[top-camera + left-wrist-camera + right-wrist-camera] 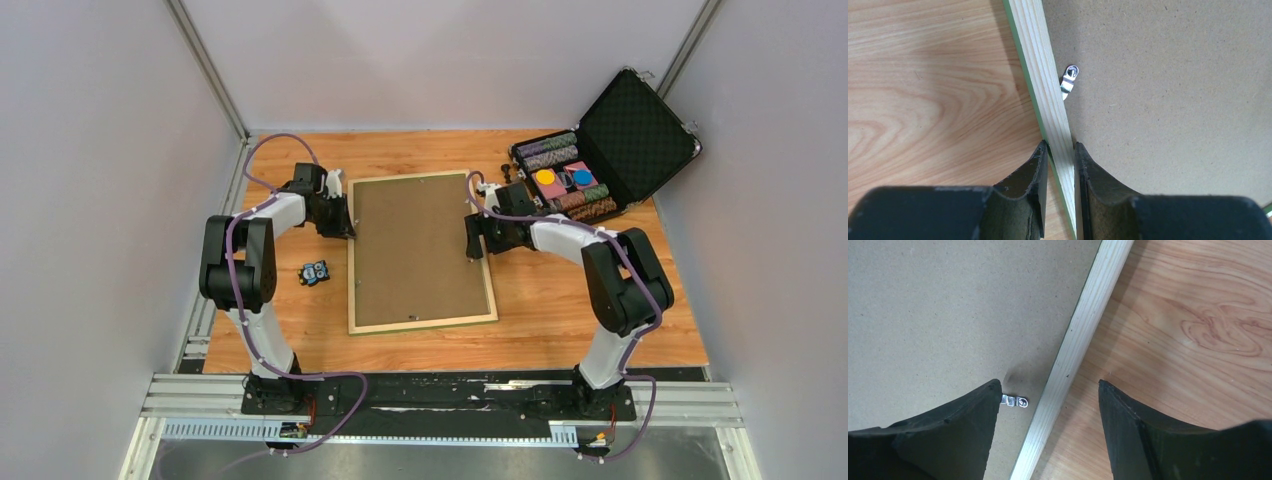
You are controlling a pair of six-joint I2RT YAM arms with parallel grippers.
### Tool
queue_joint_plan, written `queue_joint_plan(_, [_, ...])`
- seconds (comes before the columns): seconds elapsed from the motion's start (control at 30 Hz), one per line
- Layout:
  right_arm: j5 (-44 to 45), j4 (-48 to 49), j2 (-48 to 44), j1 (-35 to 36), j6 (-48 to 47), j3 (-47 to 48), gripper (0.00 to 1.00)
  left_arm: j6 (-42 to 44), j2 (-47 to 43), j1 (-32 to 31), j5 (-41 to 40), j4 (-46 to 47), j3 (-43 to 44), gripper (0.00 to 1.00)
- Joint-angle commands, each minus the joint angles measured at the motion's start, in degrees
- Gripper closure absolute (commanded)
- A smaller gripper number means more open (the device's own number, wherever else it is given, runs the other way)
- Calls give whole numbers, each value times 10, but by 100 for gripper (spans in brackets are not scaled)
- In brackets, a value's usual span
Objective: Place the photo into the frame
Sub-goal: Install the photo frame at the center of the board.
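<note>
The left gripper [1060, 150] is pinching one stiff, probably light rail of the frame [1040, 65]; the right gripper [1048, 387], spread, is straddling the opposite rail.

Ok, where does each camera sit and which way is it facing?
Top external: above and behind the robot, facing down at the table; left arm, right arm show.
Left wrist: on that arm, facing down; left hand clamps a rail of the frame.
Right wrist: likewise, facing down; right hand open astride the rail.
Shared: wrist views both show frame and backing board.
</note>
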Motion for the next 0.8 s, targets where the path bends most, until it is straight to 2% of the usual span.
queue_joint_plan(0.0, [3,-5,7,3,10,18,30,22,-18,8,-10,5,-3,100])
queue_joint_plan(0.17, [17,-7,6,13,-3,12,34,23,-17,8,-10,5,-2,100])
queue_joint_plan(0.43, [67,-8,8,48,-27,6,35,24,-18,8,-13,3,-1,100])
queue_joint_plan(0.77, [76,-15,-6,47,-57,-4,41,24,-19,8,-10,0,1,100])
